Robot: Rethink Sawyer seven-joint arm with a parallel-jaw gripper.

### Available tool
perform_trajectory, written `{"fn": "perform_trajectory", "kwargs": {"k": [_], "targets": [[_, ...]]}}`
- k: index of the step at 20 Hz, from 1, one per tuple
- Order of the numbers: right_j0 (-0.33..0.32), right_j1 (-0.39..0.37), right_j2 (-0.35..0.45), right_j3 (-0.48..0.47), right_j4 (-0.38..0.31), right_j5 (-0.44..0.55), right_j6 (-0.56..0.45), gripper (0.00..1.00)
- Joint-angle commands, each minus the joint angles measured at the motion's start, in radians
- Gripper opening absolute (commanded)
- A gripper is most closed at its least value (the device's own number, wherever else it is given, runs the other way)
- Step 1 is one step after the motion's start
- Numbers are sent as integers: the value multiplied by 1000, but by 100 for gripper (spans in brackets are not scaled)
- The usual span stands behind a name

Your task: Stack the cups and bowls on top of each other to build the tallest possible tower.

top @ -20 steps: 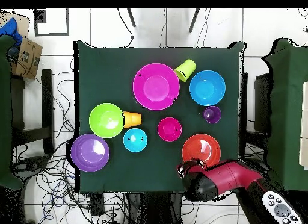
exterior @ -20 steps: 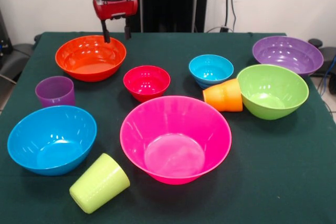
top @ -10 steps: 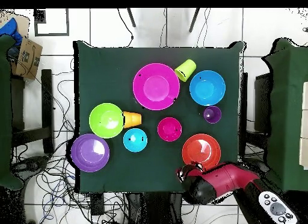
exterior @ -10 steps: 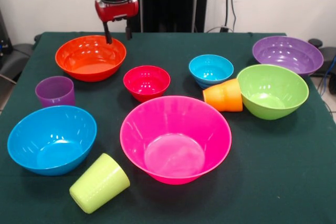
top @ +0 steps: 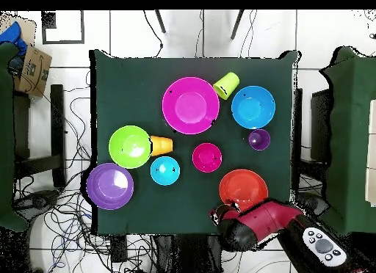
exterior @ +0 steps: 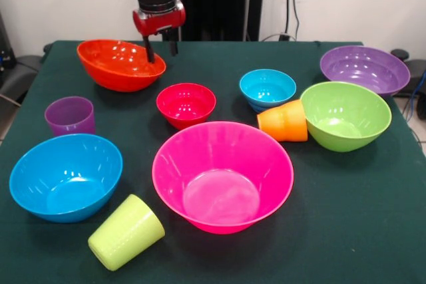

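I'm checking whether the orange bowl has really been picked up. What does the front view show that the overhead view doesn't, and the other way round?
Only the front view shows the gripper with its jaws astride the rim of the orange bowl, and the bowl tilted, its side at the gripper pressed down. It also shows the green cup and orange cup lying on their sides.

Only the overhead view shows the arm's red body covering the gripper, plus the floor cables around the table.

Both show every bowl still separate, nothing stacked yet.

front cam low across green table (exterior: 373, 231), facing arm, close, overhead cam straight down, farther, both share whole tabletop
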Motion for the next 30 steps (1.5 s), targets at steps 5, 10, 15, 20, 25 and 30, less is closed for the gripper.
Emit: {"fn": "perform_trajectory", "kwargs": {"k": [5,10,15,20,25,30], "targets": [[63,147,-48,-164,-107,-116,44,100],[46,145,-39,-168,-87,-111,-2,100],[16,136,-20,-163,-68,-115,-17,0],[22,127,-27,-161,-52,-107,-1,0],[19,122,-22,-159,-40,-98,-5,0],[-11,111,5,-146,-8,-52,-55,0]]}}
